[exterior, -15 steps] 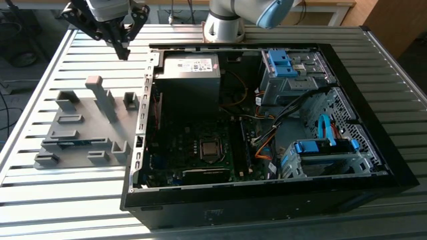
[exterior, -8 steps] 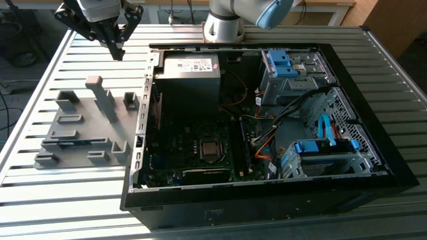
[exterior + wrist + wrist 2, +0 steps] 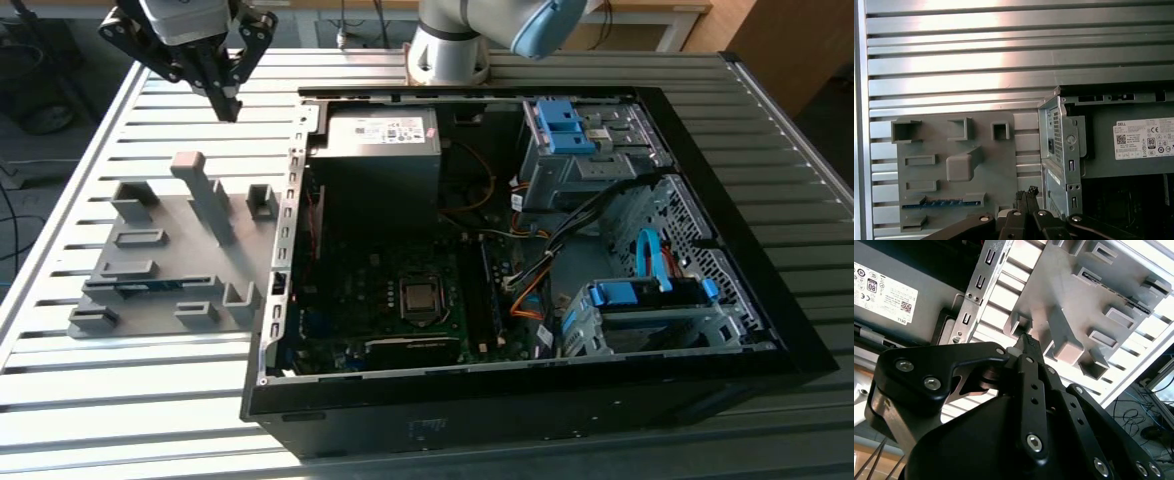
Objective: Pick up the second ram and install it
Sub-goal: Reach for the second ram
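**Slatted bench, open computer: closed gripper (image 3: 230, 112) hangs well short of the memory stick (image 3: 147, 286)**

Ribbed metal table (image 3: 120, 400) carries two things side by side: a grey holder (image 3: 174, 225) towards the exterior view's left and an open computer case (image 3: 534, 395) towards its right, with the power supply (image 3: 380, 130) in the case's far corner.

The memory stick, a thin blue strip, stands on edge in a long slot at the holder's near end. In the first wrist view it shows as a blue line with dark chips (image 3: 941, 202) in that same slot.

The step in hand looks like the approach to the pick. To do it well, I judge the fingers must spread wider than the stick is thick and line up across its flat faces, not along its length. They should then come straight down over the middle of the top edge, clear of the tall grey post (image 3: 207, 195) in the holder's middle. A grip on the bare edges rather than the chips, and a straight lift, should keep the stick from jamming in the slot.

The gripper hovers high above the holder's far end, near the case corner and well apart from the stick. Its fingers (image 3: 1027, 192) are pressed together to a point, as both wrist views show, with nothing between them and nothing touched.
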### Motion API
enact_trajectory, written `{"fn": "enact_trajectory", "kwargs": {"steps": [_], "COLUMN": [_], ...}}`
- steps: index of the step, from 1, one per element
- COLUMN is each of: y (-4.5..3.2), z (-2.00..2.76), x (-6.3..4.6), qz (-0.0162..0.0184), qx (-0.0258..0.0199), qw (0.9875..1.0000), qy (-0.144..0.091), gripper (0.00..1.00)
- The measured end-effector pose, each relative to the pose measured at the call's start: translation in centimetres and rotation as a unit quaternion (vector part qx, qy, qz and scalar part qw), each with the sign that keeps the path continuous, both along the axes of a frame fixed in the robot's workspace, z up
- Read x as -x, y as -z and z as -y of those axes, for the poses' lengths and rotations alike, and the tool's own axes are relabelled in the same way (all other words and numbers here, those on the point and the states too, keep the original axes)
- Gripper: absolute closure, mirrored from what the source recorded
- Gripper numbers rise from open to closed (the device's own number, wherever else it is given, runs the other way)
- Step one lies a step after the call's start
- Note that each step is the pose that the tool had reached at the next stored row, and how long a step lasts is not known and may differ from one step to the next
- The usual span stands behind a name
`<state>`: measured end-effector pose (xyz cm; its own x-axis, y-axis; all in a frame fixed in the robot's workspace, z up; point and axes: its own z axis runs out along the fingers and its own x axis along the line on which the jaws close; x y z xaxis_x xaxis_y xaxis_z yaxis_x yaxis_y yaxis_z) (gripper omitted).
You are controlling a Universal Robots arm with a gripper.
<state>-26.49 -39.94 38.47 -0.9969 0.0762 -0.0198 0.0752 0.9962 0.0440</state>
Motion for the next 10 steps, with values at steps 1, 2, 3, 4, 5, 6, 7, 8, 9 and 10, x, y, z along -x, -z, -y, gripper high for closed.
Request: {"fn": "enact_trajectory", "kwargs": {"steps": [1,2,3,4,5,6,7,8,9,10], "y": [0.00,0.00,0.00,0.00,0.00,0.00,0.00,0.00,0.00,0.00], "z": [0.00,0.00,0.01,0.02,0.05,0.08,0.11,0.17,0.27,0.41], "x": [0.0,0.0,0.0,0.1,0.3,0.5,0.7,1.0,1.2,1.3], "qz": [0.0000,0.0000,0.0000,0.0000,0.0000,0.0000,0.0000,0.0000,0.0000,0.0000], "qx": [0.0000,0.0000,0.0000,0.0000,0.0000,0.0000,0.0000,0.0000,0.0000,0.0000], "qw": [1.0000,1.0000,1.0000,1.0000,1.0000,1.0000,1.0000,1.0000,1.0000,1.0000], "qy": [0.000,0.000,0.000,0.000,0.000,0.000,0.000,0.000,0.000,0.000], "gripper": [0.89,0.89,0.89,0.89,0.89,0.89,0.89,0.89,0.89,0.89]}}
